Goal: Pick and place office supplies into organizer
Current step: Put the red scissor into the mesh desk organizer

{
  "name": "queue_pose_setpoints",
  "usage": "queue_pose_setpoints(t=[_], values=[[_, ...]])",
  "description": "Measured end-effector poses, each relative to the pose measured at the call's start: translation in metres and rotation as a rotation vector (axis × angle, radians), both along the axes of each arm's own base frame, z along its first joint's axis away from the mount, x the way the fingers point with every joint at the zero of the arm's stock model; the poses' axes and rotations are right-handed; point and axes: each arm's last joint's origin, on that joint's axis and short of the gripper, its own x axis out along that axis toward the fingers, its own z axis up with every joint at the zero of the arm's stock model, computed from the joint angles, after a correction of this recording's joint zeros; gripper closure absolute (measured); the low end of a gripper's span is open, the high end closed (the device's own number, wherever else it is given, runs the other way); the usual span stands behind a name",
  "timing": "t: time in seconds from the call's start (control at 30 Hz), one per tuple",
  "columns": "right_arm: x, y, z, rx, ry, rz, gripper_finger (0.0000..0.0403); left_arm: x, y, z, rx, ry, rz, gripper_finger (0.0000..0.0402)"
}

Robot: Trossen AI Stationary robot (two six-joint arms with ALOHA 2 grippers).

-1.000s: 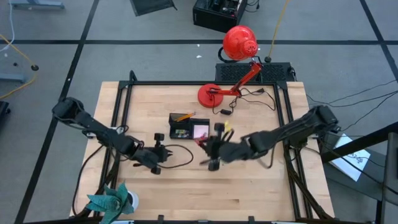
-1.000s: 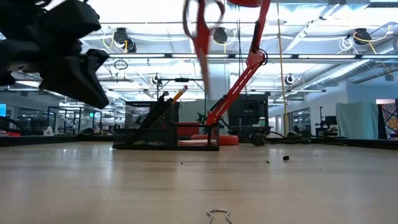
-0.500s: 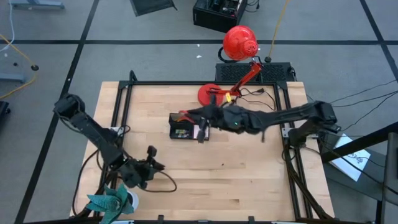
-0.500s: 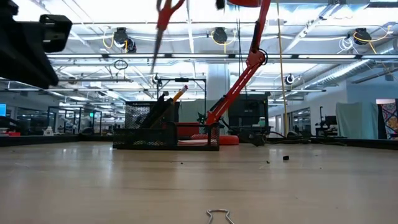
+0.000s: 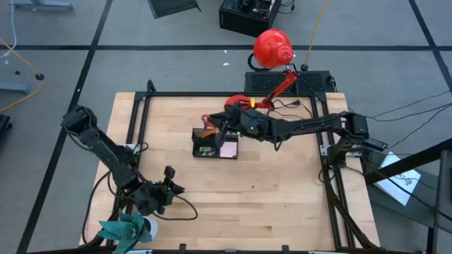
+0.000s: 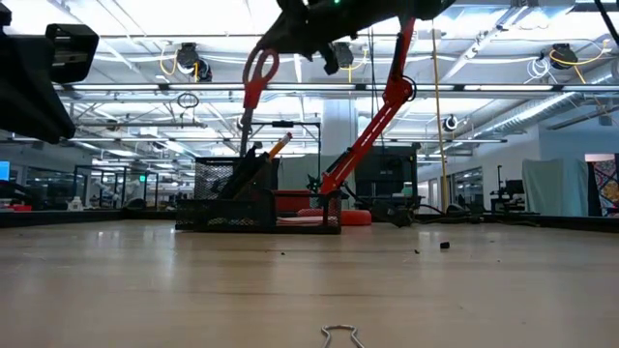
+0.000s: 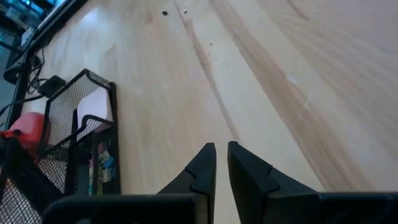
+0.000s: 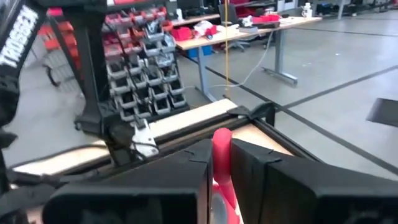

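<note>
The black mesh organizer (image 5: 209, 145) stands at the table's far middle, with a pale pink notepad (image 5: 228, 149) in one compartment and an orange pencil (image 6: 279, 145) leaning in another. My right gripper (image 5: 217, 127) hovers just above it, shut on the red-handled scissors (image 6: 257, 75), whose blades point down at the organizer. My left gripper (image 5: 168, 186) is shut and holds nothing. It sits low over the near left of the table, beside the teal plant (image 5: 127, 229). My right gripper pinches the scissors by their red handle (image 8: 221, 148) between its two fingers, which reach out level from the table's right side. The scissors hang below the fingers, tilted, lifted clear, with the blade tips (image 6: 243, 126) just above the organizer (image 6: 256, 198).
A red lamp stands on its round base (image 5: 237, 106) behind the organizer, its head (image 5: 272, 48) past the far edge. A wire clip (image 6: 338, 335) lies near the front edge. Small dark bits (image 6: 445, 246) lie on the wood to the right. Bare wood spreads across the middle.
My right gripper has carried the scissors from the table's middle toward the far left, over the organizer, rolling as it went. The scissors now hang blades down. My left gripper has swung toward the near left corner, by the plant, and then kept still.
</note>
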Motion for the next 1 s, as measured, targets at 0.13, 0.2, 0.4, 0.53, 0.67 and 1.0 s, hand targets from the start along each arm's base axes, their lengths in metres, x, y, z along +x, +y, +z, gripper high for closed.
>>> queue_pose_setpoints(t=[0.13,0.2,0.4,0.53,0.67,1.0], values=[[0.007,-0.009,-0.008,0.045,-0.042,0.022,0.0378,0.000,0.000,0.000,0.000,-0.003,0.009,0.0353],[0.012,-0.012,-0.016,0.079,-0.045,0.036,0.0378,0.000,0.000,0.000,-0.001,-0.003,0.011,0.0353],[0.019,-0.015,-0.032,0.126,-0.050,0.062,0.0379,0.000,0.001,0.000,-0.007,-0.002,0.018,0.0353],[0.019,-0.015,-0.031,0.141,-0.051,0.060,0.0379,-0.001,0.001,-0.001,-0.013,0.002,0.026,0.0353],[0.019,-0.015,-0.037,0.157,-0.010,0.053,0.0379,-0.001,0.001,-0.001,-0.015,0.002,0.028,0.0353],[0.012,-0.016,-0.049,0.135,-0.030,-0.019,0.0379,-0.001,0.001,-0.001,-0.017,0.001,0.028,0.0353]])
